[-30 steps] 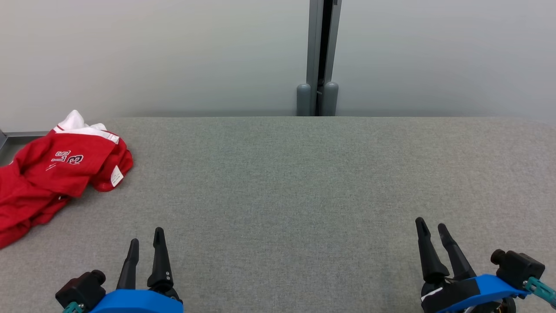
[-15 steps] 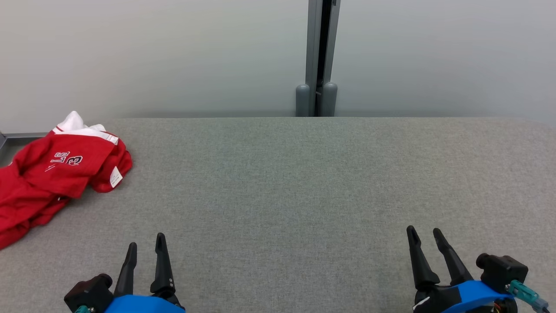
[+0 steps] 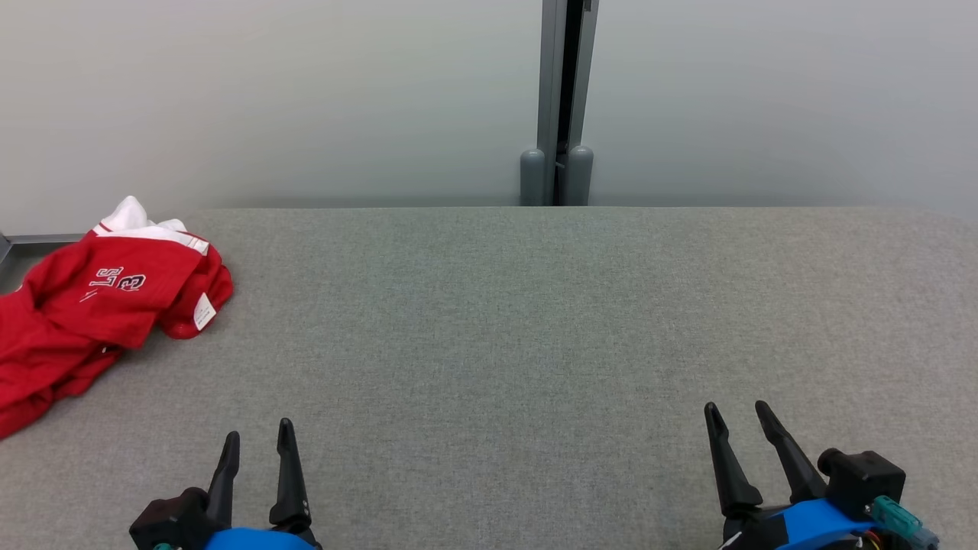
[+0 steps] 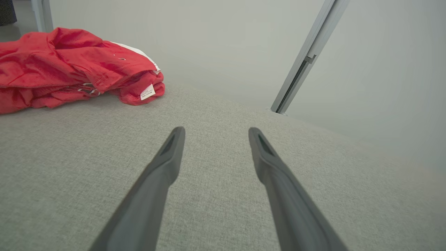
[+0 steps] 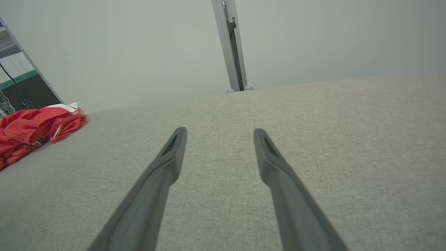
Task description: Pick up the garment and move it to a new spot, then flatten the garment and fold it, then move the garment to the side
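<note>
Holding left claw (image 3: 258, 428) and right claw (image 3: 735, 406) wide open, empty, at near edge of grey fabric counter (image 3: 489, 305).
Seeing red garment (image 3: 99, 305) lying crumpled at far-left edge, well apart from both; facing pale wall (image 3: 306, 99) and grey post (image 3: 564, 92) behind.

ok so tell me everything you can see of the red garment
The red garment lies crumpled in a loose heap at the far left of the grey fabric surface, cut off by the head view's left edge. It looks like thin jersey cloth, with white trim at its far end, white lettering on top and a small white tag on its right-hand fold. Only the surface touches it. It is not yet flattened or folded.
</note>
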Robot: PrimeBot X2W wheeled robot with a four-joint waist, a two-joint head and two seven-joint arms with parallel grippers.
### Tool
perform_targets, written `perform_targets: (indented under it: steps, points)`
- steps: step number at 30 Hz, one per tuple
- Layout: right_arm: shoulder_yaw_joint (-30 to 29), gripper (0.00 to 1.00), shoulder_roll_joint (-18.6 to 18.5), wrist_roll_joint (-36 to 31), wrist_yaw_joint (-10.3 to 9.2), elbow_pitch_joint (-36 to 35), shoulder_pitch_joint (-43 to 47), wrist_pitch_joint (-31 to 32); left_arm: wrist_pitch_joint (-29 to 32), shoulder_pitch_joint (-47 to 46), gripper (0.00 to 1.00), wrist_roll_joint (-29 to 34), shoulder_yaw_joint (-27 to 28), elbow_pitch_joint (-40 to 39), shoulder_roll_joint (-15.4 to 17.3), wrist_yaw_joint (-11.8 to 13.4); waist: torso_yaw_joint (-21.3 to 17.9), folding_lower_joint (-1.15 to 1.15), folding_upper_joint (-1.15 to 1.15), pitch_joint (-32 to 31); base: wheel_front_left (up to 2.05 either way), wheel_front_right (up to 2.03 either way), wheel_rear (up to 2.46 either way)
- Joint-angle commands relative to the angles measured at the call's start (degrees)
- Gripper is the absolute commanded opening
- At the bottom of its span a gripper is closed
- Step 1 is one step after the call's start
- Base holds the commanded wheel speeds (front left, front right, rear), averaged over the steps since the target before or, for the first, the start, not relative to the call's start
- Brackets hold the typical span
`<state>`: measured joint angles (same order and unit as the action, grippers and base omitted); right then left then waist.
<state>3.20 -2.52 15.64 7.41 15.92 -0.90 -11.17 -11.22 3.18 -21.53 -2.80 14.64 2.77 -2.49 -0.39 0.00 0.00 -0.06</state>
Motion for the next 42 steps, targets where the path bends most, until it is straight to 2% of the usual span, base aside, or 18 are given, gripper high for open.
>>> perform_targets:
  steps: [1,24,33,42]
  points:
    - [-0.01,1.00,-0.44,-1.50,0.10,-0.10,-0.08,-0.49,-0.41,0.03,1.00,1.32,-0.22,-0.08,0.18,0.03,0.02,0.00,0.00,0.01,0.00,0.00,0.00]
    - [-0.01,1.00,-0.50,-12.86,0.11,1.32,0.37,-3.23,-3.20,0.48,1.00,10.92,-1.22,2.75,0.19,0.14,-0.03,0.00,0.00,0.16,0.00,0.00,0.00]
    - [-0.19,1.00,-0.53,-15.49,0.09,2.26,0.33,-4.10,-4.08,0.70,1.00,13.76,-1.38,3.97,0.19,0.18,-0.10,0.00,0.00,0.23,0.00,0.00,0.00]
    - [-0.41,1.00,-0.51,-14.71,0.09,2.78,0.03,-4.12,-4.07,0.36,1.00,13.35,-1.02,4.59,0.20,-0.07,-0.05,0.00,0.00,0.37,0.00,0.00,0.00]
